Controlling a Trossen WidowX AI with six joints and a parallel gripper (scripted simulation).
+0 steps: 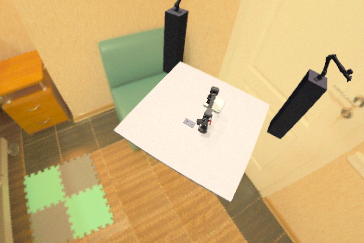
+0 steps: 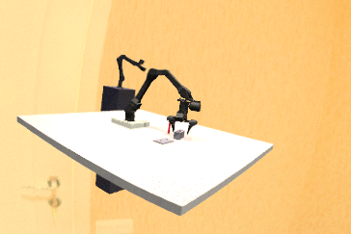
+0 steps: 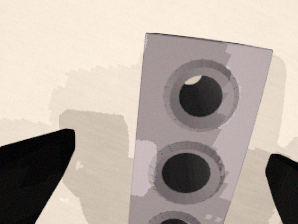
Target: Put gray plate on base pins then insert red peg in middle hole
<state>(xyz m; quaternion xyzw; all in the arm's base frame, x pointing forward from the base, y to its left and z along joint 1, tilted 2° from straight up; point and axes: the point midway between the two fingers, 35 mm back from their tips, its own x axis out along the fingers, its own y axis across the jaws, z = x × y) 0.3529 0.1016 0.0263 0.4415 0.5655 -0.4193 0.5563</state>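
The gray plate [image 2: 178,135] [image 3: 150,105], a thick block with three round holes in a row, stands on the table under my gripper [image 2: 181,132] [image 3: 172,151]. The gripper is open, with one fingertip on each side of the plate and gaps between; nothing is held. A flat gray piece [image 1: 189,123] [image 2: 163,141], seemingly the base, lies apart beside the plate; its pins cannot be made out. The red peg [image 1: 210,122] [image 2: 169,127] stands upright near the gripper, partly hidden by it in the top view. The arm hides the plate in the top view.
The arm's pale mount [image 1: 218,104] [image 2: 121,122] sits on the white table [image 1: 150,114] [image 2: 96,139]. Two other arms stand on dark pillars [image 1: 175,39] [image 1: 299,103] beyond the table edges. A green seat [image 1: 132,59] is behind the table.
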